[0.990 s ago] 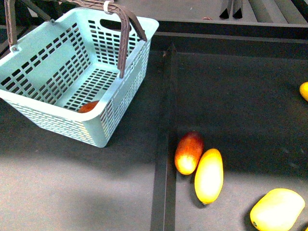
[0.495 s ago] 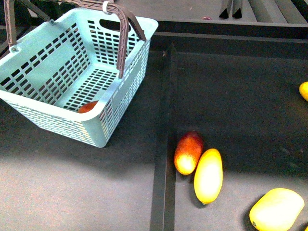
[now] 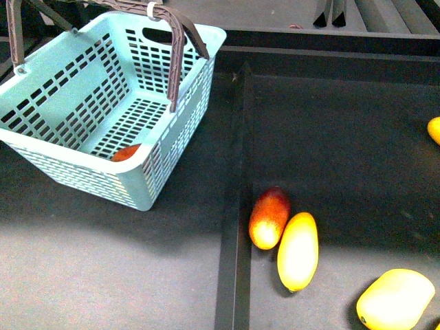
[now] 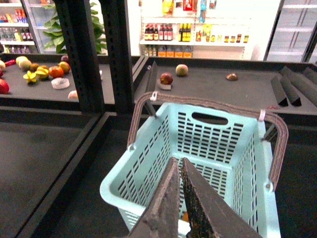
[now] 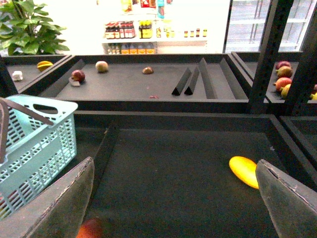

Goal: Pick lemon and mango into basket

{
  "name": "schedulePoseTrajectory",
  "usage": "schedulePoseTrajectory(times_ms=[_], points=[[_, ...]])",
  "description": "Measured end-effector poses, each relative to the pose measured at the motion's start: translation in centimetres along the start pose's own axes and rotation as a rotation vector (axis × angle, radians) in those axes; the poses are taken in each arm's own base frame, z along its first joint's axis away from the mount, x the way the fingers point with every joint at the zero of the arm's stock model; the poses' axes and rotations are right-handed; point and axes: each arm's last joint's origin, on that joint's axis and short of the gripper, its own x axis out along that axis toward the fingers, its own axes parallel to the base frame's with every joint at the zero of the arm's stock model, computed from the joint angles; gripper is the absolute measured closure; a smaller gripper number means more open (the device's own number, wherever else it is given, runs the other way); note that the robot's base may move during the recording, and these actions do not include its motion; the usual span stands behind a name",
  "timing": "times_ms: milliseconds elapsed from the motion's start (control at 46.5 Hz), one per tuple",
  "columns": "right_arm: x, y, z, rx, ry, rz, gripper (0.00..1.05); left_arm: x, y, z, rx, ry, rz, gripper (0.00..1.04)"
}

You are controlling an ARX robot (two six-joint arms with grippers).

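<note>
The light turquoise basket (image 3: 103, 103) stands at the left with its brown handles up, and a red-orange fruit (image 3: 127, 152) lies inside. A red-and-yellow mango (image 3: 269, 217) and a long yellow mango (image 3: 298, 251) lie side by side in the dark tray. A large yellow fruit (image 3: 395, 299) lies at the bottom right and another yellow fruit (image 3: 434, 129) at the right edge; I cannot tell which is the lemon. My left gripper (image 4: 178, 161) is shut and empty above the basket (image 4: 208, 148). My right gripper (image 5: 174, 166) is open and empty above the tray, with a yellow fruit (image 5: 243, 171) beyond it.
A raised black divider (image 3: 235, 206) runs between the basket's side and the fruit tray. Black wedge dividers (image 3: 330, 14) stand at the back. The right wrist view shows the basket (image 5: 34, 144) to one side and a red fruit (image 5: 89, 229) near one finger.
</note>
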Motion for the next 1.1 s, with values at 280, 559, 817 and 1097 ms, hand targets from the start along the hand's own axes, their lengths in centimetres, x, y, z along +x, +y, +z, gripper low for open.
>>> schedulePoseTrajectory(times_ms=[280,559,817,1097], points=[[0.0,0.0,0.0,0.0,0.0,0.0,0.09,-2.1,0.0,-0.2,0.002,0.012,0.0,1.02],[0.0,0.0,0.0,0.0,0.0,0.0,0.09,-3.3,0.0,0.3,0.003,-0.005,0.0,1.02],[0.0,0.0,0.0,0.0,0.0,0.0,0.09,-4.3,0.0,0.5,0.003,-0.012,0.0,1.02],[0.0,0.0,0.0,0.0,0.0,0.0,0.09,-4.9,0.0,0.5,0.003,-0.013,0.0,1.02]])
